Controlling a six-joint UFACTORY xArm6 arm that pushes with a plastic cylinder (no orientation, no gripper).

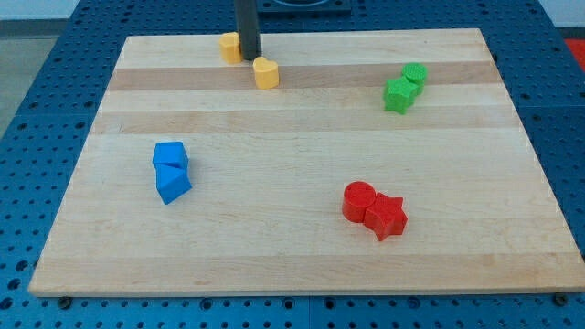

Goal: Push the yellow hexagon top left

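The yellow hexagon (229,47) lies near the board's top edge, left of centre. A second yellow block, heart-like in shape (265,72), lies just right and below it. My tip (249,58) stands between the two yellow blocks, touching or nearly touching the hexagon's right side and just above-left of the other yellow block. The dark rod rises straight out of the view's top.
Two blue blocks (171,170) sit together at the left middle. A red cylinder (358,199) and a red star (387,217) touch at lower right of centre. Two green blocks (404,88) sit at upper right. The wooden board (302,265) rests on a blue perforated table.
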